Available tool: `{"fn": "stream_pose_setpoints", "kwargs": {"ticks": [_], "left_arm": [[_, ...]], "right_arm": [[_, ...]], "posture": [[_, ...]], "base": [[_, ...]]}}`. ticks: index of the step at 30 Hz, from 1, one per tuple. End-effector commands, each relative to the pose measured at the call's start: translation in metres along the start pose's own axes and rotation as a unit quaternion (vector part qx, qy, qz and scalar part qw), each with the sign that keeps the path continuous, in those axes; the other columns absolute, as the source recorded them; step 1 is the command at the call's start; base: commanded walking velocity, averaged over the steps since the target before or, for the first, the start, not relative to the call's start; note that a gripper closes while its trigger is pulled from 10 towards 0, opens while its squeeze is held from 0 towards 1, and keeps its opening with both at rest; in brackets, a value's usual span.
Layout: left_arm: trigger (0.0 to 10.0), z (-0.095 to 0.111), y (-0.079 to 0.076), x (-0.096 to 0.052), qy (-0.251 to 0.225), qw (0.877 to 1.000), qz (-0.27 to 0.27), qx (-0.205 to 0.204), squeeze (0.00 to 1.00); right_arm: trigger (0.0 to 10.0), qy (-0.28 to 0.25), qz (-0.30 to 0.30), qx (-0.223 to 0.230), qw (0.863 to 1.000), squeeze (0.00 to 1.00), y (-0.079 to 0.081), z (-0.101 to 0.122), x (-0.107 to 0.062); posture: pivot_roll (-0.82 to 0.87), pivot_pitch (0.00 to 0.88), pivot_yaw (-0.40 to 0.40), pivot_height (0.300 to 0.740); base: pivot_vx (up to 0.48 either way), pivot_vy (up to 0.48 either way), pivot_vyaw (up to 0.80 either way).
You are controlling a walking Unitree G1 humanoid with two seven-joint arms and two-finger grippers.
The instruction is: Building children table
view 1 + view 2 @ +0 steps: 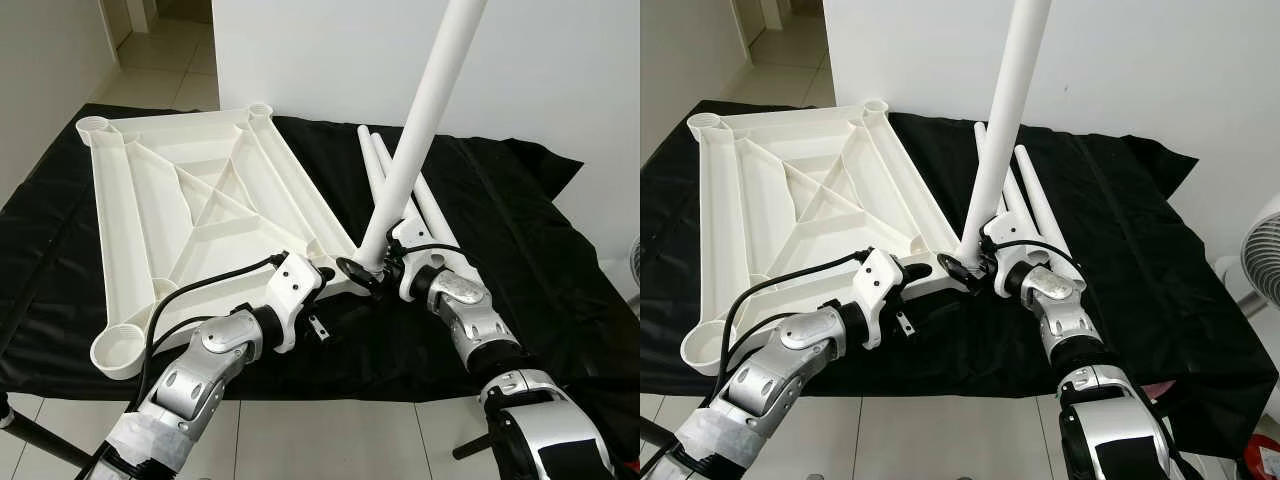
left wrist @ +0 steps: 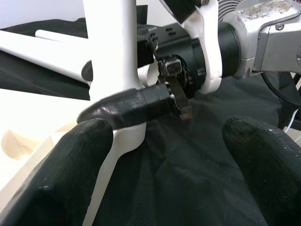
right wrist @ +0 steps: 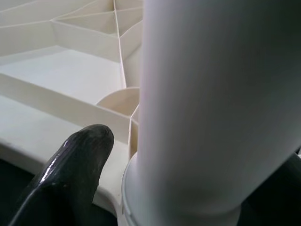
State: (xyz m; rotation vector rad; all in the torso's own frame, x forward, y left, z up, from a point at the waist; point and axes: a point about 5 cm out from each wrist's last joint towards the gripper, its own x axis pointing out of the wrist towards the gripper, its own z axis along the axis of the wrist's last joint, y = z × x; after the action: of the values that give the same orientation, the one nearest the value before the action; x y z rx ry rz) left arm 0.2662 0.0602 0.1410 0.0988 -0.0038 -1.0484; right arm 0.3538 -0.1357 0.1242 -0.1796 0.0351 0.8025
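A white table top (image 1: 200, 200) lies upside down on a black cloth (image 1: 520, 240). A white leg (image 1: 425, 110) stands tilted with its foot at the top's near right corner socket (image 1: 345, 262). My right gripper (image 1: 368, 272) is open around the leg's lower end; one of its fingers (image 2: 136, 106) wraps across the leg (image 2: 110, 42). The leg (image 3: 221, 108) looms close in the right wrist view, with a black finger (image 3: 70, 174) beside it. My left gripper (image 1: 322, 298) is open just in front of that corner, holding nothing; its fingers (image 2: 61, 174) straddle the corner's edge.
More white legs (image 1: 378, 165) lie on the cloth behind the standing one, near a white wall (image 1: 540, 70). A fan (image 1: 1265, 250) stands at the far right. Tiled floor (image 1: 330, 440) runs along the cloth's near edge, and a doorway opens at the back left.
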Motion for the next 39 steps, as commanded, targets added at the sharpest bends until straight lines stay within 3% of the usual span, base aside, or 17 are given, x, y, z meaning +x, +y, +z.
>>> {"fn": "stream_pose_setpoints", "kwargs": {"ticks": [1,3,4,12,13,18,25,27,29,32,34,36,39], "left_arm": [[10.0,0.000,-0.003,0.002,0.005,0.999,-0.038,0.007,0.00],[10.0,0.000,-0.003,0.002,0.005,0.999,-0.039,0.007,0.00],[10.0,0.001,-0.003,0.002,0.004,0.999,-0.039,0.008,0.00],[10.0,0.001,-0.004,0.003,0.002,0.999,-0.039,0.007,0.00],[10.0,0.001,-0.004,0.004,0.002,0.999,-0.040,0.006,0.00],[10.0,0.001,-0.005,0.004,0.001,0.999,-0.040,0.004,0.00],[10.0,0.000,-0.006,0.005,-0.001,0.999,-0.039,0.002,0.00],[10.0,0.000,-0.007,0.005,-0.001,0.999,-0.041,0.001,0.00],[10.0,0.000,-0.007,0.005,-0.001,0.999,-0.041,0.000,0.00],[10.0,0.000,-0.007,0.005,-0.001,0.999,-0.042,0.000,0.00],[10.0,0.000,-0.007,0.005,-0.001,0.999,-0.042,0.000,0.00],[10.0,0.000,-0.008,0.005,0.000,0.999,-0.044,-0.001,0.00],[10.0,0.000,-0.008,0.005,0.000,0.999,-0.045,-0.002,0.00]], "right_arm": [[1.7,0.001,0.004,-0.006,1.000,0.00,-0.004,0.002,0.000],[1.3,0.002,0.002,-0.005,1.000,0.00,-0.006,0.002,-0.001],[0.0,0.003,0.005,-0.002,1.000,0.00,-0.007,0.001,-0.001],[0.0,0.009,0.003,0.005,1.000,0.00,-0.006,-0.007,-0.006],[10.0,0.013,-0.002,0.007,1.000,0.00,-0.006,-0.010,-0.007],[10.0,0.011,-0.025,0.021,0.999,0.00,-0.004,-0.015,-0.007],[10.0,0.006,-0.117,0.051,0.992,0.00,0.004,-0.018,0.001],[10.0,-0.004,-0.182,0.088,0.979,0.00,0.006,-0.017,0.003],[10.0,-0.007,-0.204,0.103,0.974,0.00,0.007,-0.017,0.003],[10.0,-0.004,-0.306,0.115,0.945,0.00,0.017,-0.019,0.003],[10.0,0.001,-0.333,0.111,0.936,0.00,0.020,-0.019,0.002],[10.0,0.005,-0.376,0.129,0.918,0.00,0.024,-0.020,0.000],[10.0,0.001,-0.386,0.137,0.912,0.00,0.031,-0.018,0.002]], "posture": [[0.04,0.000,-0.078,0.740],[0.04,0.000,-0.079,0.740],[0.04,0.000,-0.078,0.740],[0.04,0.000,-0.079,0.740],[0.03,0.000,-0.080,0.740],[0.03,0.000,-0.084,0.740],[0.03,0.000,-0.087,0.740],[0.03,0.000,-0.087,0.740],[0.03,0.000,-0.086,0.740],[0.02,0.000,-0.083,0.740],[0.02,0.000,-0.083,0.740],[0.02,0.000,-0.083,0.740],[0.03,0.000,-0.082,0.740]], "base": [[0.000,0.000,0.00],[0.000,0.000,0.00],[0.000,0.000,0.00],[0.000,0.000,0.00],[0.000,0.000,0.00],[0.000,0.000,0.00],[0.000,0.000,0.00],[0.000,0.000,0.00],[0.000,0.000,0.00],[0.000,0.000,0.00],[0.000,0.000,0.00],[0.000,0.000,0.00],[0.000,0.000,0.00]]}}
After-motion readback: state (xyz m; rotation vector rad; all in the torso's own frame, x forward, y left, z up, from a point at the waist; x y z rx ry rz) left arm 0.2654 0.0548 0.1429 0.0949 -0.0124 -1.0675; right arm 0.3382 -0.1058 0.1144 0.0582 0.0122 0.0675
